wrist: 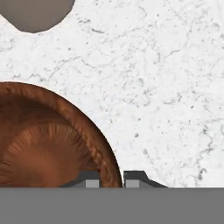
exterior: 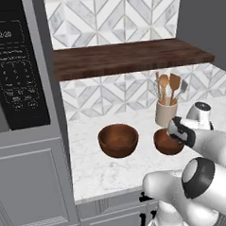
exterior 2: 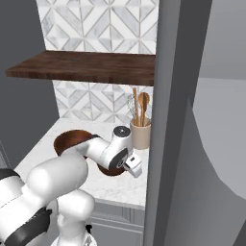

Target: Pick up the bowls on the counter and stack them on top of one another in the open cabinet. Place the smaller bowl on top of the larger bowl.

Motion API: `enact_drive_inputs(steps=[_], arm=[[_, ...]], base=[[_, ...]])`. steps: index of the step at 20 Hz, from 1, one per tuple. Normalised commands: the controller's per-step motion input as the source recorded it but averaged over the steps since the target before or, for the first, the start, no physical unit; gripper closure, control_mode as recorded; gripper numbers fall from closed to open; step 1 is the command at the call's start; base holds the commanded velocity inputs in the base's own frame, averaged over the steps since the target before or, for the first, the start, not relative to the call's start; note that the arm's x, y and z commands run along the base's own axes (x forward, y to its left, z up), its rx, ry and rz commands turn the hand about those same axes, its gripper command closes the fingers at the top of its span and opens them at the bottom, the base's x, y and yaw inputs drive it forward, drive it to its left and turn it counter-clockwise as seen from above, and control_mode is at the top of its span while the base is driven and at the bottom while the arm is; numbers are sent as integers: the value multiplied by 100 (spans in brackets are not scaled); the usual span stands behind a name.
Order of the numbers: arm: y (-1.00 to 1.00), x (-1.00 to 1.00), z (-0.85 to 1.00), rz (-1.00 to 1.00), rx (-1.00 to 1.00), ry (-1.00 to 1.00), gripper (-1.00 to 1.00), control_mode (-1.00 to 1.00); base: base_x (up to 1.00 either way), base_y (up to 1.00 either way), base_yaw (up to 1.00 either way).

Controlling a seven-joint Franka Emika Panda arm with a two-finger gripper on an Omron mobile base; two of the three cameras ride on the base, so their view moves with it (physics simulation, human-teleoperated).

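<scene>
Two reddish-brown wooden bowls stand on the white marble counter. The larger bowl is on the left. To its right is the smaller bowl, in front of the crock. My gripper reaches down over the smaller bowl's right rim and is shut on it, one fingertip inside the rim and one outside. Both bowls still rest on the counter. Above them the dark wooden shelf of the open cabinet is bare.
A beige crock with wooden spoons stands right behind the smaller bowl. A microwave in a tall grey cabinet bounds the counter's left. A tall grey panel closes the right side.
</scene>
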Motion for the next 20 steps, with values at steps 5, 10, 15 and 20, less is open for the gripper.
enact_drive_inputs(steps=[5, 10, 15, 20], arm=[[17, 4, 92, -2, 0, -19, 100, -100], [83, 48, 53, 0, 0, -13, 100, -100], [97, 73, 48, 0, 0, -8, 100, -100], [93, 70, 14, 0, -2, 2, 100, -100]], base=[[0, 0, 0], [0, 0, 0], [0, 0, 0], [0, 0, 0]])
